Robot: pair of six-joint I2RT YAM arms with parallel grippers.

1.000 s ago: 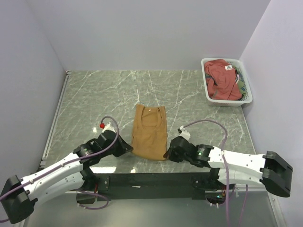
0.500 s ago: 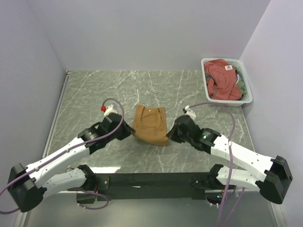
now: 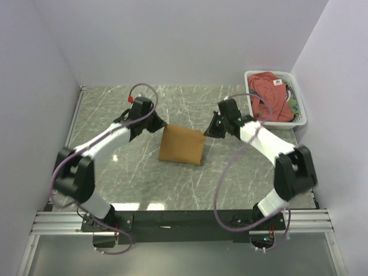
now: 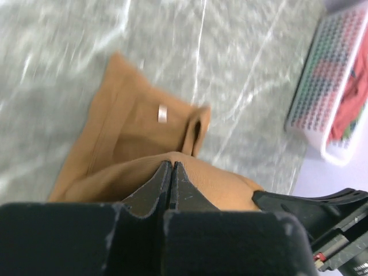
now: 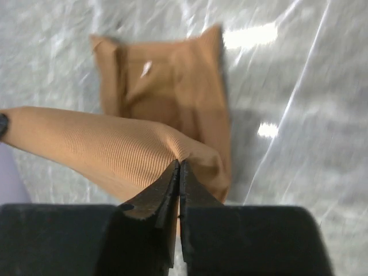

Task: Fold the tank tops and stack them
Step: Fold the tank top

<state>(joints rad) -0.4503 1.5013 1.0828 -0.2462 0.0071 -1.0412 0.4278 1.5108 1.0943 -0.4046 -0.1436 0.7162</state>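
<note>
Left pincer (image 4: 171, 164): jaws pressed flat together, with a ridge of tan cloth nipped at the tips. Right pincer (image 5: 178, 165): jaws likewise closed tight on a fold of the same cloth, with no gap showing between them.

Table (image 3: 109, 112): grey-green marbled top, beneath both pincers.

Tan tank top (image 3: 181, 145): lies between the two pincers, doubled over into a squarish shape in the top view. The left pincer has its far-left corner and the right pincer its far-right corner. In both wrist views the gripped layer arches away from the tips, while a lower layer lies flat on the table ahead of them. The straps lie beyond the tips.

Basket (image 3: 249, 106): white mesh, right of the right pincer and a little farther out, near it but not touching. It also shows at the upper right of the left wrist view.

Rust-red tank top (image 3: 270, 95): bunched inside the basket, well apart from the left pincer. A small white patch shows on it; nothing on the patch can be read.

Label (image 4: 163, 113): small pale tag on the flat tan layer, just ahead of the left pincer's tips.
</note>
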